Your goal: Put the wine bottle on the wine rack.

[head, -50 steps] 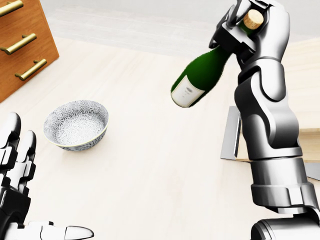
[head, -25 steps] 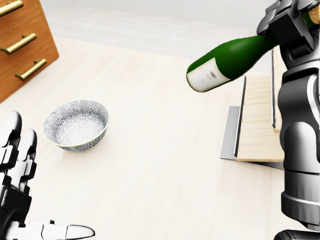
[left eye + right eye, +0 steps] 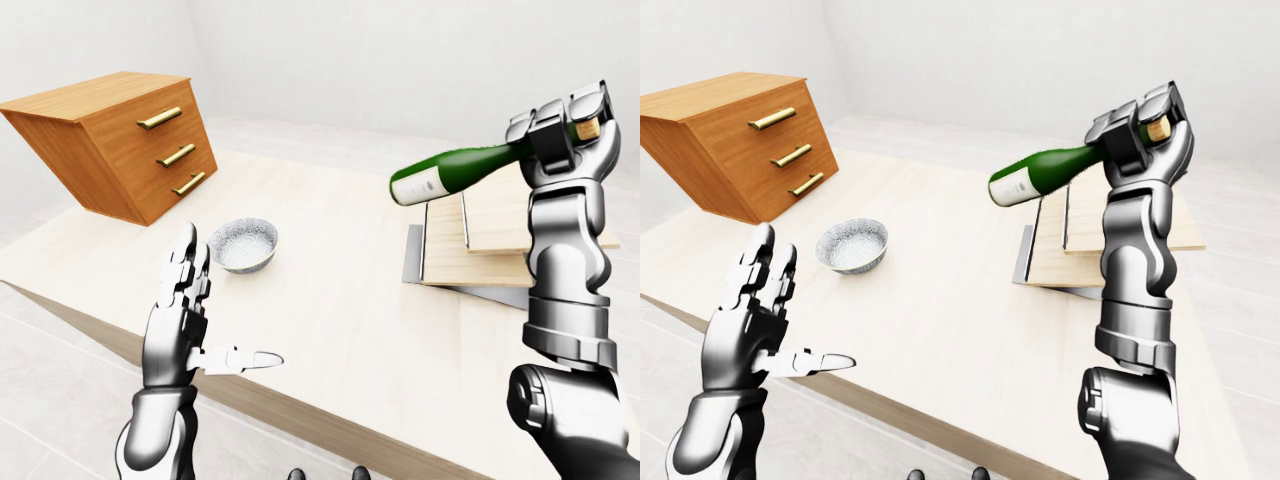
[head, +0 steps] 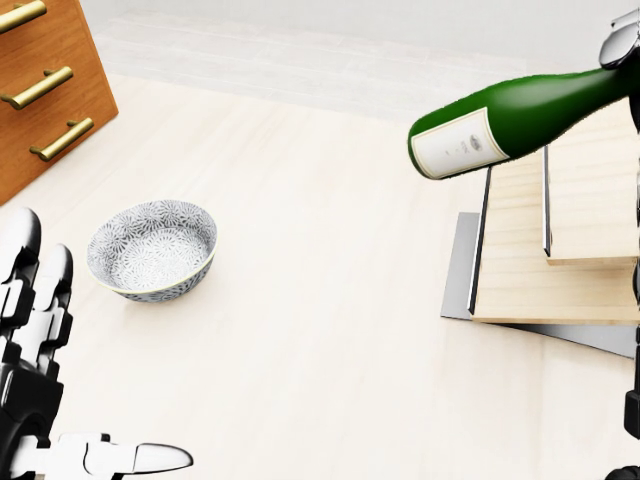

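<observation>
A green wine bottle (image 3: 455,172) with a white label and a cork hangs nearly level in the air, its base pointing left. My right hand (image 3: 560,130) is shut on its neck, at the right of the left-eye view. In the head view the bottle (image 4: 510,120) hovers above the left end of the wine rack (image 4: 520,270), a pale wooden board on a grey metal base with thin dark rails. My left hand (image 3: 185,320) is open, fingers up, low at the left, holding nothing.
A patterned grey-white bowl (image 4: 152,248) sits on the pale wooden table (image 4: 320,330), left of the rack. A wooden drawer chest (image 3: 115,140) with brass handles stands tilted at the upper left. The table's near edge (image 3: 250,400) runs below my left hand.
My right hand has carried the bottle to the right and turned it flatter, so it now hangs over the rack. The left hand has barely moved.
</observation>
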Motion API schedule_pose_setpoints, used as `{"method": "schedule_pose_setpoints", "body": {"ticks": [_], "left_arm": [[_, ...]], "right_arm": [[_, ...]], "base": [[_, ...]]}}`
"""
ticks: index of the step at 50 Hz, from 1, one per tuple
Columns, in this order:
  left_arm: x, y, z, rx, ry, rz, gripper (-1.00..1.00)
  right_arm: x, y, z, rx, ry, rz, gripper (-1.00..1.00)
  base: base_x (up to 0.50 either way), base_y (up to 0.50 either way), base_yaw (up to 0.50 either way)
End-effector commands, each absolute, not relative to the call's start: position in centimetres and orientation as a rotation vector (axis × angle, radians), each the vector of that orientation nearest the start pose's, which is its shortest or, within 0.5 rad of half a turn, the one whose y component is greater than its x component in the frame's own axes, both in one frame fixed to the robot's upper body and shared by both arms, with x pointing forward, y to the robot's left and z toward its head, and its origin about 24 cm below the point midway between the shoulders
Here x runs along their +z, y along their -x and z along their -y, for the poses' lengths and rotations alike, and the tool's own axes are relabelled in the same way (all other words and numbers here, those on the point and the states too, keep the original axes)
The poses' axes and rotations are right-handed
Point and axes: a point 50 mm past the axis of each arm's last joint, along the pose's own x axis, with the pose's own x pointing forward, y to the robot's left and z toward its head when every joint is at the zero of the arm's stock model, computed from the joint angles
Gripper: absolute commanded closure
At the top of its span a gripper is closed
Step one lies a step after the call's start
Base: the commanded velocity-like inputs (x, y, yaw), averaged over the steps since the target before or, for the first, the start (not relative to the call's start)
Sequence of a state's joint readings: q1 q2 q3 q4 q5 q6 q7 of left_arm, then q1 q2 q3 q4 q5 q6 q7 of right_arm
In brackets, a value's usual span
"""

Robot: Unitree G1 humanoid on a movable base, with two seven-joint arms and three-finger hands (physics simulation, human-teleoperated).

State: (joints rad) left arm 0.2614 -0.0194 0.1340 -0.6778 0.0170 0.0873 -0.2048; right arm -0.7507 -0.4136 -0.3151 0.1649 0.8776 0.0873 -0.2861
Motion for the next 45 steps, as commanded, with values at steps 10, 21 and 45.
{"method": "schedule_pose_setpoints", "body": {"ticks": [10, 21, 45], "left_arm": [[13.3, -18.8, -17.8, -0.003, -0.107, 0.326, -1.00], [12.9, -18.8, -17.9, -0.001, -0.102, 0.306, -1.00], [12.8, -19.0, -17.7, -0.002, -0.099, 0.306, -1.00]], "right_arm": [[25.7, -33.7, 29.6, -0.257, -0.780, 0.516, 1.00], [25.3, -33.7, 30.9, -0.262, -0.856, 0.499, 1.00], [25.8, -30.7, 34.7, -0.329, -0.933, 0.547, 1.00]], "base": [[0.00, 0.00, 0.00], [0.00, 0.00, 0.00], [0.00, 0.00, 0.00]]}}
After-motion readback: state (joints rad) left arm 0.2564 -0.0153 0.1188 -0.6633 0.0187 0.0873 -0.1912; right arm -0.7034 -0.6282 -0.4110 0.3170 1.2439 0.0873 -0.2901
